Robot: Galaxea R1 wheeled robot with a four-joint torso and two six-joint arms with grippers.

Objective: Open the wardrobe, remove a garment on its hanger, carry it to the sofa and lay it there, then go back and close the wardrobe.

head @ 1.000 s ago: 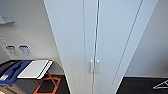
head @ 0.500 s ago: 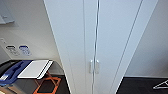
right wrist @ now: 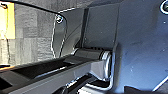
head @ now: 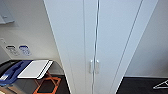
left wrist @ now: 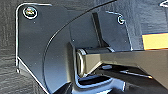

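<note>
Two full-height doors of the wardrobe [head: 100, 37] stand shut, dead ahead of the head camera, their seam running vertically. The paired handles [head: 94, 66] sit just beside that seam at mid-height, long axes upright. Both arms' fingers are spread, but I cannot tell which arm is nearer.

We see pale walls [head: 37, 30], dark floor [head: 142, 86], an orange-framed stand [head: 47, 85] at left with a white top [head: 33, 69], beside a blue item [head: 12, 72].
</note>
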